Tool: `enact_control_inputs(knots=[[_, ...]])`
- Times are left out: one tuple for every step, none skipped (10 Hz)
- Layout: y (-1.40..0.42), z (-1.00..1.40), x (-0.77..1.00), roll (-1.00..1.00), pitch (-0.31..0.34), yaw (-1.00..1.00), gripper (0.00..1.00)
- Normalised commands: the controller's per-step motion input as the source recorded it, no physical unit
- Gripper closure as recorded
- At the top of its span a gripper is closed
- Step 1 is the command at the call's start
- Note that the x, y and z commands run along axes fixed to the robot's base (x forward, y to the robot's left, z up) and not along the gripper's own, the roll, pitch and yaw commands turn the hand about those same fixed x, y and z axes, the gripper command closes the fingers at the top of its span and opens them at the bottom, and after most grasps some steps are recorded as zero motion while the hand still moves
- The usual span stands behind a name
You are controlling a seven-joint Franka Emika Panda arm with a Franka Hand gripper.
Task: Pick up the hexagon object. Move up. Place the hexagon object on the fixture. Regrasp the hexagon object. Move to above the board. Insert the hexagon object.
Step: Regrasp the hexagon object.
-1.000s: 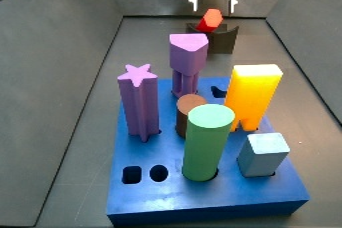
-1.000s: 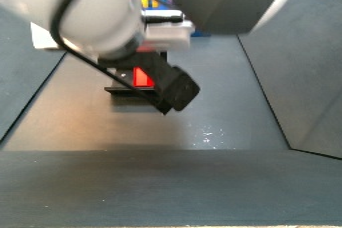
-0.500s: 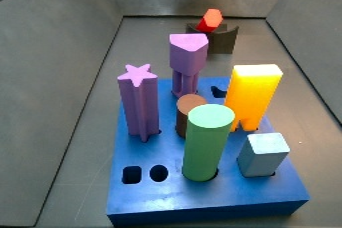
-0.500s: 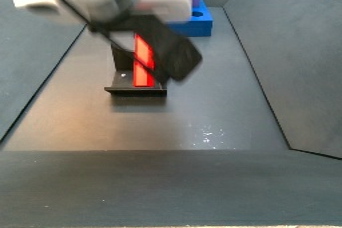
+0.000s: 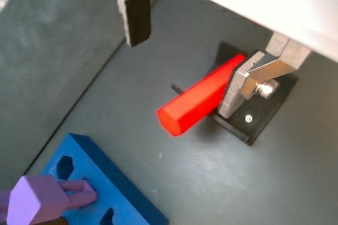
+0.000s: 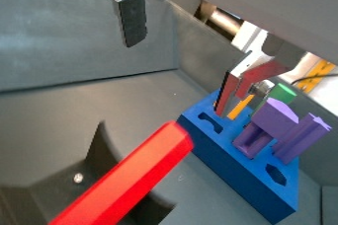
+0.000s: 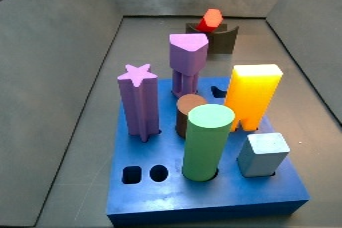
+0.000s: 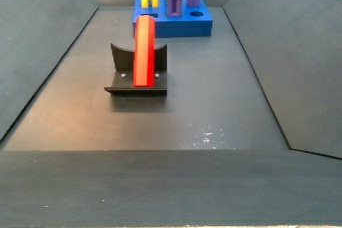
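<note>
The hexagon object, a red bar (image 8: 142,47), leans upright in the notch of the dark fixture (image 8: 134,88); both side views show it (image 7: 211,19) on the fixture (image 7: 226,39). Both wrist views look down on the bar (image 5: 203,96) (image 6: 132,180). My gripper (image 5: 192,51) (image 6: 188,51) hangs open above it, with nothing between its fingers (image 5: 132,17). The gripper is out of both side views. The blue board (image 7: 201,200) (image 8: 195,25) lies apart from the fixture.
On the board stand a purple star column (image 7: 136,97), a purple column (image 7: 187,62), a brown cylinder (image 7: 190,112), a green cylinder (image 7: 209,142), a yellow block (image 7: 253,94) and a pale blue cube (image 7: 265,153). Sloped grey walls (image 7: 67,82) enclose the floor.
The gripper has risen out of both side views, leaving the red bar resting on the fixture. The bar and the board have not moved.
</note>
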Motion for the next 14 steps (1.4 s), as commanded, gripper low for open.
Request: enact_control_inputs(knots=[[-1.00, 0.50, -0.06, 1.00, 0.019, 0.01, 0.00], [-0.96, 0.36, -0.05, 1.00, 0.015, 0.01, 0.00], [-0.74, 0.17, -0.04, 1.00, 0.010, 0.01, 0.00], [-0.51, 0.08, -0.03, 1.00, 0.006, 0.01, 0.00], [-0.33, 0.05, -0.02, 1.00, 0.002, 0.01, 0.00], [-0.21, 0.04, -0.03, 1.00, -0.001, 0.01, 0.00], [-0.03, 0.03, -0.02, 1.00, -0.007, 0.01, 0.00], [-0.03, 0.01, -0.01, 1.00, -0.007, 0.01, 0.00], [-0.04, 0.01, -0.01, 1.00, -0.006, 0.01, 0.00], [-0.03, 0.01, -0.01, 1.00, -0.001, 0.02, 0.00], [-0.02, 0.01, 0.00, 1.00, 0.004, 0.02, 0.00], [-0.02, 0.01, 0.01, 1.00, 0.008, 0.02, 0.00], [-0.03, 0.00, 0.03, 1.00, 0.023, 0.02, 0.00], [-0.03, 0.00, 0.04, 1.00, 0.034, 0.02, 0.00]])
